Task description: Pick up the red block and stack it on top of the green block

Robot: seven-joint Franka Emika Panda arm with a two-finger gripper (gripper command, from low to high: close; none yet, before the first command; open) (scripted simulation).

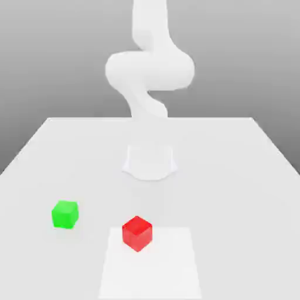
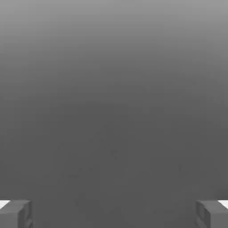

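A red block (image 1: 137,233) sits on the white table near its front, on the far edge of a paler square patch. The green block (image 1: 64,214) rests to the exterior view's left of it, slightly farther back, with a clear gap between the two. Behind them the white arm (image 1: 149,70) rises from its base (image 1: 150,161) at the table's middle and bends high above. In the hand view my gripper (image 2: 114,214) is open. Its grey fingertips (image 2: 17,213) stand wide apart with nothing between them, against plain grey background.
The white table (image 1: 234,176) stretches wide on both sides of the base, its side edges slanting outward toward the front. The pale square patch (image 1: 170,269) lies flat at the front centre. Grey backdrop lies beyond the far edge.
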